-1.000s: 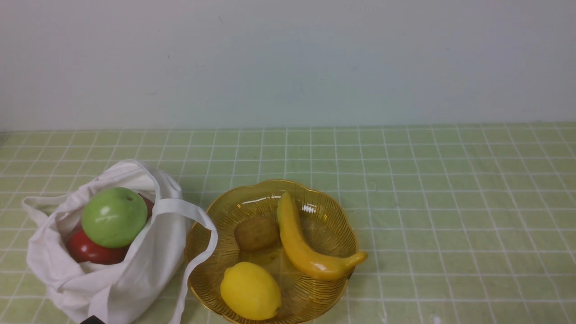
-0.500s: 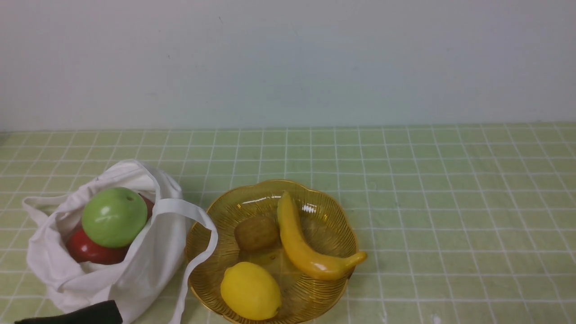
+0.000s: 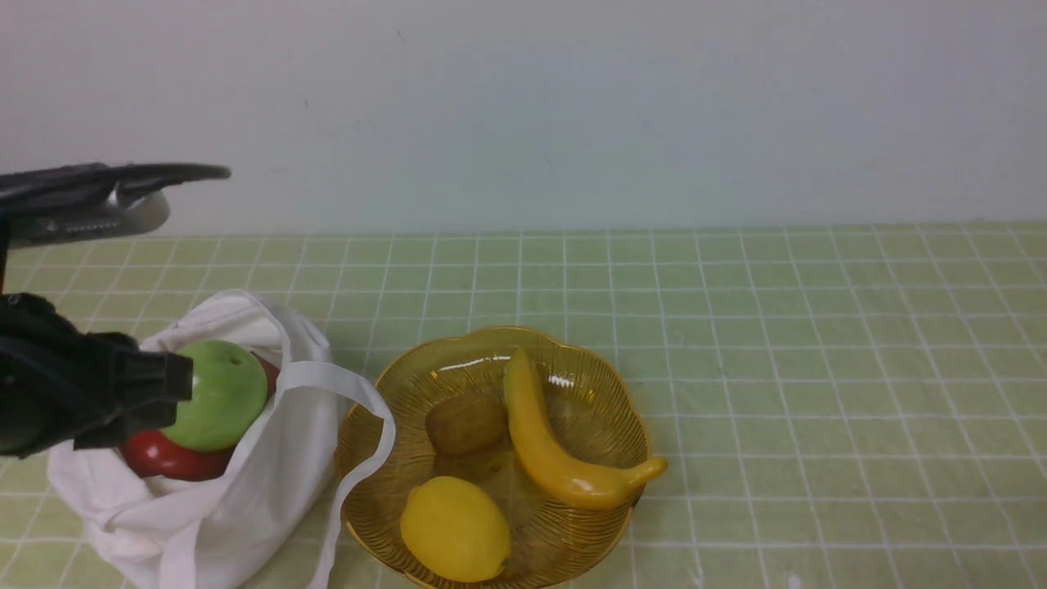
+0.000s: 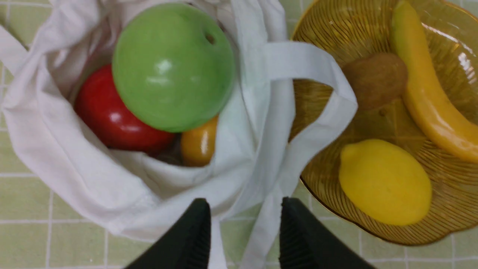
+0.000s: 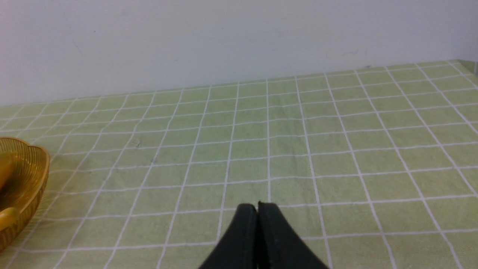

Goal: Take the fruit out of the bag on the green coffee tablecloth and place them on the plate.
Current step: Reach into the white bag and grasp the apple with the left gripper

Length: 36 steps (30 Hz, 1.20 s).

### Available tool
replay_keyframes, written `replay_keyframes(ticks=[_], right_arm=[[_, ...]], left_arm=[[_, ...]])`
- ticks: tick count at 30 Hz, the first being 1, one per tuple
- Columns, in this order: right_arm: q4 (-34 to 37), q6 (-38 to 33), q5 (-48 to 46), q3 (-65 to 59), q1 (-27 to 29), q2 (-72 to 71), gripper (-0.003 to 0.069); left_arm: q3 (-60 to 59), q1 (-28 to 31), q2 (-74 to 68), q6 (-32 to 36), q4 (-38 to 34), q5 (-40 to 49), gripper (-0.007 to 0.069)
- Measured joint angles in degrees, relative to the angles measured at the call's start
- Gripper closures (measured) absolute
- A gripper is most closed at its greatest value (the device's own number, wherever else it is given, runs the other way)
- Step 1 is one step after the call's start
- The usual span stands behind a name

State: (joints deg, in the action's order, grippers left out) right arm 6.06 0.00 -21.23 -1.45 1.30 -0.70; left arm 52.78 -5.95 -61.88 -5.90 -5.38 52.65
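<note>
Wide bare tablecloth (image 3: 818, 368) across the right half of the front view. At lower left, bag (image 3: 245, 507) mouth open upward, green apple (image 3: 225, 397) topmost, left arm (image 3: 82, 384) crowding its left side. Strap (image 3: 372, 413) draped over the left rim of the plate (image 3: 491, 334); banana (image 3: 548, 442), lemon (image 3: 454, 528) and kiwi (image 3: 465, 424) filling most of the dish.

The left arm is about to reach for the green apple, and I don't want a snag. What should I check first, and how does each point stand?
1. Left gripper open and empty: ok.
2. Green apple exposed on top in the bag: ok.
3. Gripper lined up on the apple: not ok; its fingertips are over the bag's edge.
4. Strap clear of the plate: not ok; it lies over the rim.
5. Room on the plate beside banana, kiwi and lemon: ok, probably.
6. Right gripper shut, out of the way: ok.
</note>
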Motion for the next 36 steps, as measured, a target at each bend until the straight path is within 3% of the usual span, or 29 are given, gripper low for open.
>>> replay_keyframes(ticks=[1,2,3,4,10,18,36], right_arm=[[0.0,0.0,0.0,0.0,0.0,0.0,0.0673],[0.0,0.0,0.0,0.0,0.0,0.0,0.0673],[0.0,0.0,0.0,0.0,0.0,0.0,0.0673],[0.0,0.0,0.0,0.0,0.0,0.0,0.0673],[0.0,0.0,0.0,0.0,0.0,0.0,0.0673],[0.0,0.0,0.0,0.0,0.0,0.0,0.0673],[0.0,0.0,0.0,0.0,0.0,0.0,0.0673]], left_arm=[[0.1,0.0,-0.3,-0.1,0.0,-0.1,0.0343],[0.9,0.0,-2.5,-1.3,0.8,-1.0,0.027],[1.1,0.0,-2.9,-1.6,1.0,-1.5,0.0251],[1.5,0.0,-5.4,-2.9,1.6,-3.5,0.0146],[1.8,0.0,-10.1,-3.6,3.3,-9.7,-0.004],[1.8,0.0,-17.7,-3.4,6.9,-18.2,-0.0057],[2.2,0.0,-25.2,-2.5,10.7,-18.4,-0.006]])
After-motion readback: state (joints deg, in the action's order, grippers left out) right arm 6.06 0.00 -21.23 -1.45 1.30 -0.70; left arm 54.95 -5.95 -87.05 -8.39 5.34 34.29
